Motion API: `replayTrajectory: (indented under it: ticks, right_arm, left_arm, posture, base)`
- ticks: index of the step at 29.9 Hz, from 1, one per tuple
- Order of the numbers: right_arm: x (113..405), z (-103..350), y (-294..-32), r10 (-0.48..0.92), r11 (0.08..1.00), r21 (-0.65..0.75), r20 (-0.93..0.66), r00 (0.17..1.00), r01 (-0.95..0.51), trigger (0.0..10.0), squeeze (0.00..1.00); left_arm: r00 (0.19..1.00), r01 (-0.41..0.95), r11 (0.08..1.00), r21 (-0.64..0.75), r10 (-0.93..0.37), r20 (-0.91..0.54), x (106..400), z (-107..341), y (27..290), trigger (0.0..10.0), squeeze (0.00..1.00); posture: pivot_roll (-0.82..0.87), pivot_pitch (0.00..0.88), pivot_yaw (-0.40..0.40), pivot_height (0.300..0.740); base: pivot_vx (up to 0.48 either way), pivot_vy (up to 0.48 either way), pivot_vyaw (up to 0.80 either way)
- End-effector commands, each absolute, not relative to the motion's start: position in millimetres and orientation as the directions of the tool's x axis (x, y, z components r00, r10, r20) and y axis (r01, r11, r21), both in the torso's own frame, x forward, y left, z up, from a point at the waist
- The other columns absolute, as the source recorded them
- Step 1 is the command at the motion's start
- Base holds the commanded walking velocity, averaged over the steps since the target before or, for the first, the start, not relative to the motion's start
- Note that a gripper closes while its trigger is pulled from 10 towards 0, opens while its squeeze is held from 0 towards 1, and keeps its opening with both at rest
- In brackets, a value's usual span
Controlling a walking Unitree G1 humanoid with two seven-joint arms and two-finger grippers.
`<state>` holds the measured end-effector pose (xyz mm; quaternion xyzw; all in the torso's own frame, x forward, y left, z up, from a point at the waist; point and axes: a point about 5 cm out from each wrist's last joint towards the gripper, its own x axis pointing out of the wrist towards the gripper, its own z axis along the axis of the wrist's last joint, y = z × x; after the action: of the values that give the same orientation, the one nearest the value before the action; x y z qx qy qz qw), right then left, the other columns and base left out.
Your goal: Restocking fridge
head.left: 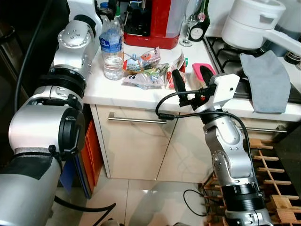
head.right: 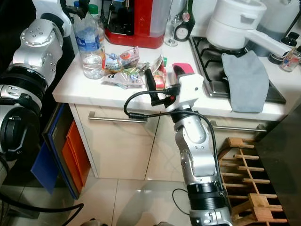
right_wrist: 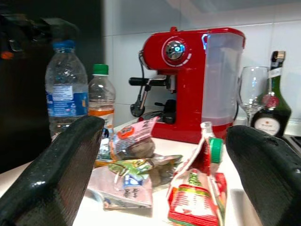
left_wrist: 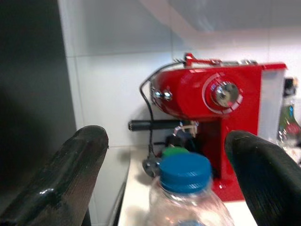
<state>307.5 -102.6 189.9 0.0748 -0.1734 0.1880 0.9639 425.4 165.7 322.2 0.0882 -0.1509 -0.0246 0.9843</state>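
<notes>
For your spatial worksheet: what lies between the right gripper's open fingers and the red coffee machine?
Snack packets and a red pouch on the counter, seen from the right wrist.

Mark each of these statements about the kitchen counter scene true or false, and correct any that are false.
1. The large water bottle has a blue cap. True.
2. The coffee machine at the back of the counter is green. False: it is red.
3. The left gripper has its fingers spread on either side of the water bottle's cap, not closed on it. True.
4. A grey cloth is draped over the snack packets. False: it lies on the hob, apart from the packets.
5. The right gripper grips a wine glass. False: its fingers are open, short of the items.
</notes>
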Motion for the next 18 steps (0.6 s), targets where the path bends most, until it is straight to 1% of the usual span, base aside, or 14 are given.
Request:
replayTrajectory:
  ticks: [1,4,6,8,9,11,12,13,14,15,18]
  right_arm:
    - [306,190,-102,0.343,0.916,0.078,0.358,0.869,-0.394,10.0,0.00]
    - [307,189,-101,0.347,0.914,0.081,0.353,0.869,-0.398,10.0,0.00]
    - [307,189,-101,0.347,0.914,0.081,0.353,0.869,-0.398,10.0,0.00]
    - [309,190,-99,0.353,0.911,0.082,0.352,0.867,-0.405,10.0,0.00]
    - [309,190,-99,0.353,0.911,0.082,0.352,0.867,-0.405,10.0,0.00]
    - [311,190,-98,0.355,0.910,0.083,0.351,0.866,-0.407,10.0,0.00]
    - [312,189,-97,0.355,0.909,0.086,0.350,0.867,-0.407,10.0,0.00]
    - [312,189,-97,0.355,0.909,0.086,0.350,0.867,-0.407,10.0,0.00]
    - [312,189,-97,0.356,0.909,0.088,0.349,0.867,-0.408,10.0,0.00]
    - [313,188,-96,0.358,0.908,0.090,0.347,0.867,-0.410,10.0,0.00]
    - [314,187,-93,0.360,0.905,0.096,0.344,0.867,-0.414,10.0,0.00]
  left_arm:
    - [0.964,0.041,0.977,0.208,-0.094,0.248,427,314,163,10.0,0.00]
    - [0.973,0.051,0.976,0.212,-0.096,0.208,428,305,162,10.0,0.00]
    - [0.973,0.051,0.976,0.212,-0.096,0.208,428,305,162,10.0,0.00]
    - [0.984,0.057,0.980,0.189,-0.087,0.153,429,294,163,10.0,0.00]
    - [0.984,0.057,0.980,0.189,-0.087,0.153,429,294,163,10.0,0.00]
    - [0.992,0.047,0.985,0.163,-0.066,0.108,429,286,166,10.0,0.00]
    - [0.993,0.044,0.987,0.156,-0.059,0.098,429,284,166,6.8,0.00]
    - [0.993,0.044,0.987,0.156,-0.059,0.098,429,284,166,6.8,0.00]
    - [0.994,0.040,0.988,0.151,-0.055,0.095,429,283,167,4.0,0.00]
    - [0.994,0.039,0.988,0.152,-0.055,0.097,429,283,167,0.0,0.00]
    - [0.994,0.037,0.986,0.160,-0.053,0.100,429,284,168,0.0,0.00]
  posture:
    - [-0.04,0.000,-0.024,0.740]
    - [-0.04,0.000,-0.028,0.740]
    - [-0.04,0.000,-0.028,0.740]
    - [-0.03,0.000,-0.026,0.740]
    - [-0.03,0.000,-0.026,0.740]
    - [-0.03,0.000,-0.019,0.740]
    - [-0.02,0.000,-0.017,0.740]
    - [-0.02,0.000,-0.017,0.740]
    - [-0.02,0.000,-0.017,0.740]
    - [-0.01,0.000,-0.011,0.740]
    - [-0.01,0.000,-0.010,0.740]
  base:
    - [0.000,0.000,0.00]
    - [0.000,0.000,0.00]
    - [0.000,0.000,0.00]
    - [0.000,0.000,0.00]
    - [0.000,0.000,0.00]
    - [0.000,0.000,0.00]
    - [0.000,0.000,0.00]
    - [0.000,0.000,0.00]
    - [0.000,0.000,0.00]
    - [0.000,0.000,0.00]
    - [0.000,0.000,0.00]
